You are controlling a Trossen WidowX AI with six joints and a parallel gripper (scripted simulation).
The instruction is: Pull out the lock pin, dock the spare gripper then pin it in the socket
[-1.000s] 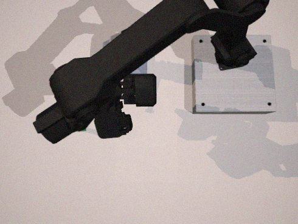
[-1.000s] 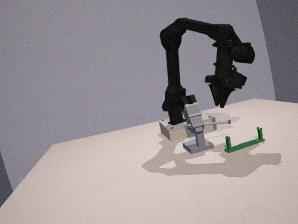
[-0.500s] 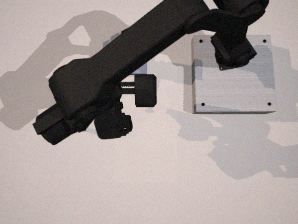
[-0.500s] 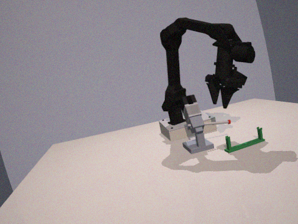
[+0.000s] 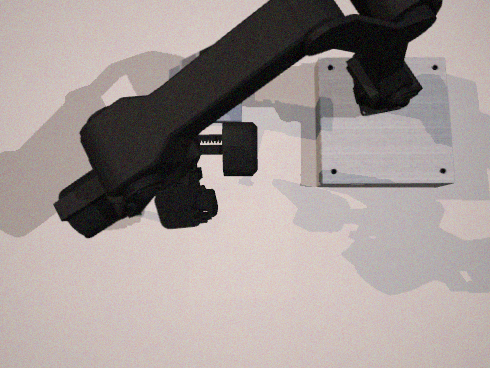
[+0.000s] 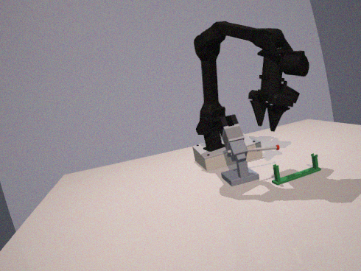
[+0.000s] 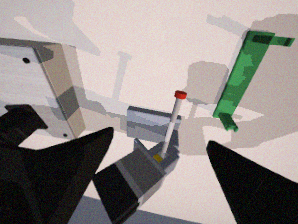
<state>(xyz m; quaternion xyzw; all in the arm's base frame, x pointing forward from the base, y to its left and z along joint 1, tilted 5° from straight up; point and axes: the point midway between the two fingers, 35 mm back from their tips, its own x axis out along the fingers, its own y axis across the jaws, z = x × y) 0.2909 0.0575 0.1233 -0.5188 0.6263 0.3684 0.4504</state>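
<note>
My gripper (image 6: 267,127) (image 7: 160,138) is open and empty, above the mount and to the green rack's side of it, touching nothing. The grey mount (image 6: 240,177) (image 7: 145,121) stands on the table with its socket tilted. The spare gripper (image 6: 233,133) (image 7: 137,172), a light grey block with a dark end, sits at the socket's upper end. The lock pin (image 6: 262,149) (image 7: 171,127), a pale rod with a red head, sticks out sideways from the socket, with a long length of shaft showing. How deep it reaches inside is hidden. In the top view the arm covers most of this.
A green rack (image 6: 298,174) (image 7: 241,75) with two uprights lies beside the mount and holds nothing. The arm's pale base block (image 5: 385,150) (image 6: 215,161) (image 7: 30,87) stands on the mount's other side. The forearm (image 5: 215,70) passes over the mount.
</note>
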